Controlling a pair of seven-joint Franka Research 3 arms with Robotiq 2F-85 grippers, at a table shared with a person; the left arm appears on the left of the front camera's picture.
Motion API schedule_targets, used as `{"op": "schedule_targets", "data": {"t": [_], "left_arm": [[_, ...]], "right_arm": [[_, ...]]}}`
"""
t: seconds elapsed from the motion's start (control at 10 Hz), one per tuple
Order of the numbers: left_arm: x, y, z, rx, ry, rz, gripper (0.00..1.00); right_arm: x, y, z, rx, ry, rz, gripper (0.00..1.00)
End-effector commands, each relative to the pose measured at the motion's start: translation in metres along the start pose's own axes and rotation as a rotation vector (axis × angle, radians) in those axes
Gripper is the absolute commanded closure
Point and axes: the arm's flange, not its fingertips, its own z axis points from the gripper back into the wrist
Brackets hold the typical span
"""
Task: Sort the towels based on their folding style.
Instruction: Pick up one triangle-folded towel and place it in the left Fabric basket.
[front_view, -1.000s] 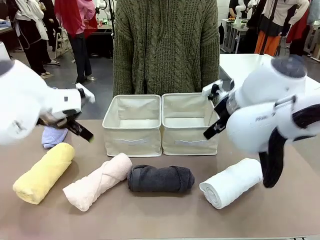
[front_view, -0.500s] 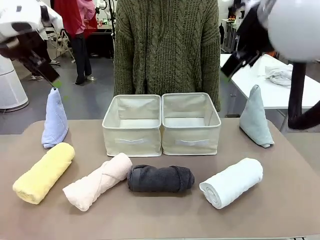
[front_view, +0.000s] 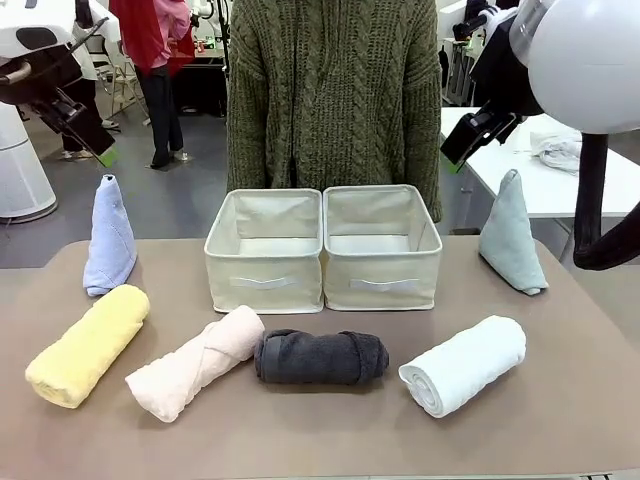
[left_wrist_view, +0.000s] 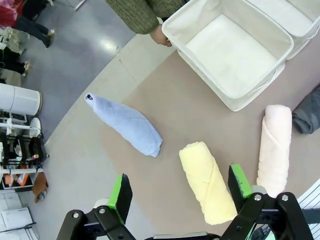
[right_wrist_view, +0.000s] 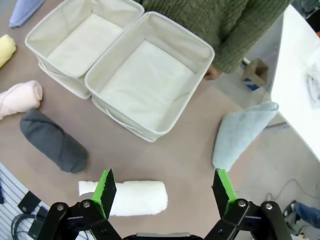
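Standing upright, two cone towels (front_view: 109, 240), four rolls (front_view: 320, 357) lying

No lettering, label or number is legible on anything here.

The desk (front_view: 560, 400) is plain taupe brown. On it I see a butter-yellow terry towel roll (front_view: 87, 345), a pale pink terry towel roll (front_view: 195, 362), a charcoal-grey terry towel roll (front_view: 320, 357) and a white terry towel roll (front_view: 463, 365). The periwinkle blue terry towel cone (front_view: 109, 238) and the pale blue-grey terry towel cone (front_view: 511, 233) are unpatterned. The left fabric bin (front_view: 265, 290) and the right fabric bin (front_view: 382, 290) are cream-beige. The person's cable-knit sweater (front_view: 330, 90) is olive green. The left gripper (left_wrist_view: 179, 186) and the right gripper (right_wrist_view: 165, 187) are black with bright green pads.
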Motion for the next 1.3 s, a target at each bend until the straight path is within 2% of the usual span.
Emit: {"op": "schedule_targets", "data": {"t": [0.0,0.1,0.2,0.3,0.5,0.7,0.9,1.0,1.2], "left_arm": [[0.001,0.025,-0.002,-0.248,0.051,0.003,0.0],[-0.008,0.064,-0.002,-0.681,-0.005,-0.042,0.0],[-0.024,0.095,-0.003,-0.777,-0.09,-0.044,0.0],[-0.043,0.123,0.001,-0.796,-0.142,-0.047,0.0],[-0.082,0.182,0.003,-0.782,-0.257,0.033,0.0],[-0.122,0.225,0.01,-0.803,-0.358,0.088,0.0],[-0.166,0.255,0.025,-0.763,-0.368,0.186,0.0],[-0.18,0.263,0.028,-0.755,-0.37,0.213,0.0],[-0.205,0.27,0.03,-0.748,-0.368,0.263,0.0]], "right_arm": [[0.001,-0.001,0.003,-0.002,-0.002,0.0,0.0],[-0.005,-0.06,-0.003,0.237,-0.034,-0.059,0.0],[-0.021,-0.103,-0.003,0.325,-0.09,-0.169,0.0],[-0.035,-0.141,-0.002,0.323,-0.146,-0.27,0.0],[-0.076,-0.213,0.006,0.471,-0.28,-0.391,0.0],[-0.123,-0.256,0.014,0.6,-0.408,-0.455,0.0],[-0.167,-0.267,0.029,0.657,-0.529,-0.485,0.0],[-0.184,-0.27,0.036,0.665,-0.553,-0.489,0.0],[-0.219,-0.278,0.05,0.651,-0.483,-0.508,0.0]]}}
